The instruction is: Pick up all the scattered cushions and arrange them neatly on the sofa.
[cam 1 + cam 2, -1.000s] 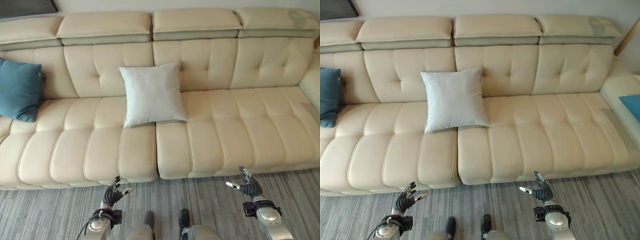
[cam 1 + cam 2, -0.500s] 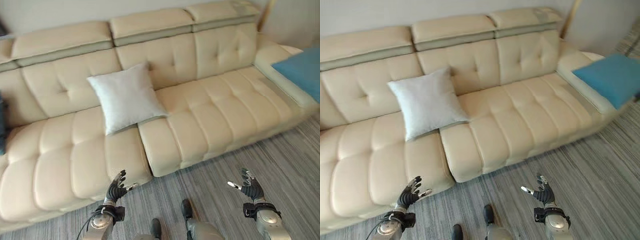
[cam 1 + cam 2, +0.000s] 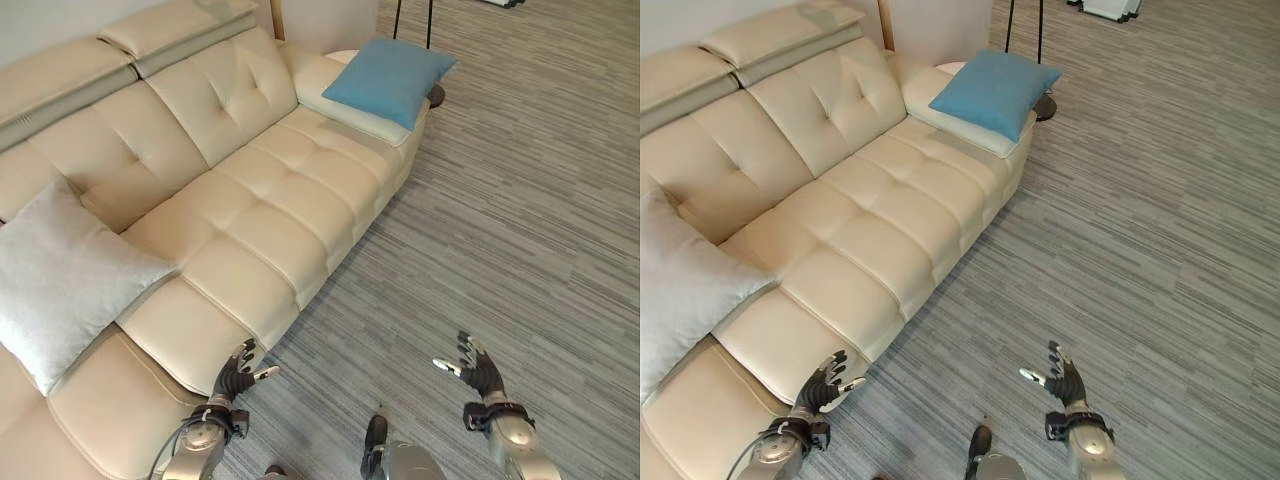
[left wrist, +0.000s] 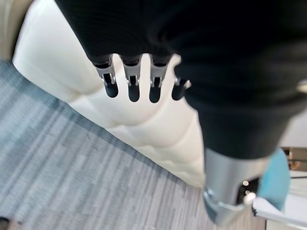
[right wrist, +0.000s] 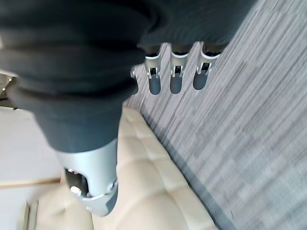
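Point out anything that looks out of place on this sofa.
The blue cushion lies flat and skewed on the sofa's far end, overhanging its edge, instead of propped against the backrest like the white cushion. Nothing else stands out.

No readable text, label, number or sign anywhere

The grey striped floor (image 3: 520,200) lies open to the right and far right. On the sofa (image 3: 270,210), the middle seats are bare between the white cushion (image 3: 60,280) at left and the blue cushion (image 3: 388,78) on the far end; a lamp base (image 3: 1045,105) stands just beyond it.
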Controlling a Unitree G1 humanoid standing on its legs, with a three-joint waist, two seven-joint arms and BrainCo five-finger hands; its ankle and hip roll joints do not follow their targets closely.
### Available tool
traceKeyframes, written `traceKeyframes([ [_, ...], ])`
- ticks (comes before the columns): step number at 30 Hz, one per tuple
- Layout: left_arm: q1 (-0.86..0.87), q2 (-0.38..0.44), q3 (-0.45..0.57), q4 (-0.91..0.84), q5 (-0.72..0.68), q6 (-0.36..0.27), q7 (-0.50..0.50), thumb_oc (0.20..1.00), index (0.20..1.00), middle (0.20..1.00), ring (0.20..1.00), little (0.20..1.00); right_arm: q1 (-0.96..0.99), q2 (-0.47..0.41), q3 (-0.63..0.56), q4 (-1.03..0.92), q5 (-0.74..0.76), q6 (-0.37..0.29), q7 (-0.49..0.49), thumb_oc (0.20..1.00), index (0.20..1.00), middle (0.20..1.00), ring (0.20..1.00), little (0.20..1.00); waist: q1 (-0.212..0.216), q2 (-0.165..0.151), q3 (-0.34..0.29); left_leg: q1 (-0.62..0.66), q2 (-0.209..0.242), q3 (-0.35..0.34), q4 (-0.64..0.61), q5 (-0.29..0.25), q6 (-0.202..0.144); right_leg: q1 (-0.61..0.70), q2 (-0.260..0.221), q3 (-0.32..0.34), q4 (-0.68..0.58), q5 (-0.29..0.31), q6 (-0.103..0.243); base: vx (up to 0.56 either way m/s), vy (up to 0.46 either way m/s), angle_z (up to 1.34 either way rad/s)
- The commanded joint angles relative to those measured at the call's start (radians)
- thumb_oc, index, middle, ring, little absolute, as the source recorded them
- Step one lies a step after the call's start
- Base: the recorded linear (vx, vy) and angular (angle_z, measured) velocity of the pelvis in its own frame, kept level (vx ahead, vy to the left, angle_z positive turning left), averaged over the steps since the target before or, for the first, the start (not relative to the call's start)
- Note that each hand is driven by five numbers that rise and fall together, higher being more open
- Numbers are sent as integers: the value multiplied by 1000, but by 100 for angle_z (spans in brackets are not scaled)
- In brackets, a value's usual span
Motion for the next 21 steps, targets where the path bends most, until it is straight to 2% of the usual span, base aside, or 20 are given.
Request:
traceKeyframes([
  [1, -17, 21, -22, -49, 4, -36, 10, 1000, 1000, 1000, 1000, 1000, -59, -37, -9, -62, 50, -49, -3, 1000, 1000, 1000, 1000, 1000, 23, -29, 28, -33, -176, -122, -71, -82, -2, 48, -25, 76, -13, -75, 98, 130, -117, -103],
  [3, -9, 20, -29, -53, 6, -37, 10, 1000, 1000, 1000, 1000, 1000, -60, -41, -4, -65, 48, -55, -3, 1000, 1000, 1000, 1000, 1000, 41, -41, 33, -103, -229, -169, -108, -115, 11, 67, -21, 111, -19, -87, 106, 236, -71, -66],
  [4, -5, 20, -32, -57, 8, -34, 7, 1000, 1000, 1000, 1000, 1000, -60, -42, -6, -62, 46, -56, -4, 1000, 1000, 1000, 1000, 1000, 49, -36, 33, -122, -232, -173, -146, -101, 14, 81, -13, 118, -23, -97, 108, 274, -41, -52],
  [5, 2, 22, -34, -64, 12, -33, 4, 1000, 1000, 1000, 1000, 1000, -61, -44, -5, -58, 45, -57, -8, 1000, 1000, 1000, 1000, 1000, 59, -31, 35, -151, -244, -183, -173, -75, 15, 102, 0, 128, -27, -108, 107, 303, -3, -54],
  [7, 14, 25, -34, -77, 17, -26, -4, 1000, 1000, 1000, 1000, 1000, -67, -47, 2, -51, 40, -58, -13, 1000, 1000, 1000, 1000, 1000, 89, -15, 37, -185, -278, -235, -292, 13, 3, 138, 39, 168, -31, -127, 107, 353, 14, -55],
  [9, 15, 24, -29, -78, 24, -20, 0, 1000, 1000, 1000, 1000, 1000, -82, -45, 6, -48, 35, -58, -22, 1000, 1000, 1000, 1000, 1000, 115, -8, 35, -235, -295, -275, -390, 64, -6, 180, 68, 225, -23, -158, 107, 434, 54, -91],
  [12, 16, 27, -17, -77, 25, -20, 2, 1000, 1000, 1000, 1000, 1000, -89, -42, 7, -50, 31, -55, -19, 1000, 1000, 1000, 1000, 1000, 127, -5, 23, -224, -288, -281, -409, 80, 4, 207, 80, 265, -14, -180, 110, 347, 99, -96],
  [13, 20, 27, -13, -79, 29, -18, 5, 1000, 1000, 1000, 1000, 1000, -84, -40, 9, -56, 24, -51, -14, 1000, 1000, 1000, 1000, 1000, 132, -10, 17, -211, -288, -285, -396, 90, 14, 225, 70, 274, -10, -188, 117, 561, 250, -71],
  [14, 21, 29, -10, -81, 23, -21, 6, 1000, 1000, 1000, 1000, 1000, -89, -35, 12, -57, 14, -50, -13, 1000, 1000, 1000, 1000, 1000, 137, -25, 5, -215, -307, -290, -353, 79, 27, 228, 47, 289, 20, -183, 137, 418, 198, -69],
  [16, 21, 29, -10, -81, 23, -21, 5, 1000, 1000, 1000, 1000, 1000, -88, -35, 12, -58, 14, -49, -13, 1000, 1000, 1000, 1000, 1000, 139, -26, 5, -215, -307, -287, -351, 77, 27, 228, 46, 291, 21, -184, 137, 265, 137, -76],
  [17, 28, 35, -6, -86, 22, -18, 5, 1000, 1000, 1000, 1000, 1000, -69, -25, 7, -80, 8, -48, 1, 1000, 1000, 1000, 1000, 1000, 141, -43, -4, -193, -317, -269, -327, 43, 47, 207, 13, 294, 105, -150, 170, 366, 218, -49],
  [19, 31, 44, -4, -106, 18, -19, -1, 1000, 1000, 1000, 1000, 1000, -66, -21, 3, -122, -6, -48, 14, 1000, 1000, 1000, 1000, 1000, 136, -49, 7, -165, -324, -248, -304, 0, 70, 139, -24, 286, 246, -65, 216, 320, 194, -52],
  [20, 31, 44, -4, -106, 18, -19, -1, 1000, 1000, 1000, 1000, 1000, -66, -22, 3, -123, -6, -48, 14, 1000, 1000, 1000, 1000, 1000, 137, -47, 4, -168, -321, -248, -306, 3, 70, 135, -22, 287, 245, -62, 215, 267, 167, -62],
  [21, 27, 56, -4, -116, 24, -20, 1, 1000, 1000, 1000, 1000, 1000, -65, -19, 5, -133, -17, -50, 17, 1000, 1000, 1000, 1000, 1000, 128, -43, 16, -137, -317, -233, -290, -39, 86, 77, -42, 256, 374, 5, 240, 256, 161, -51],
])
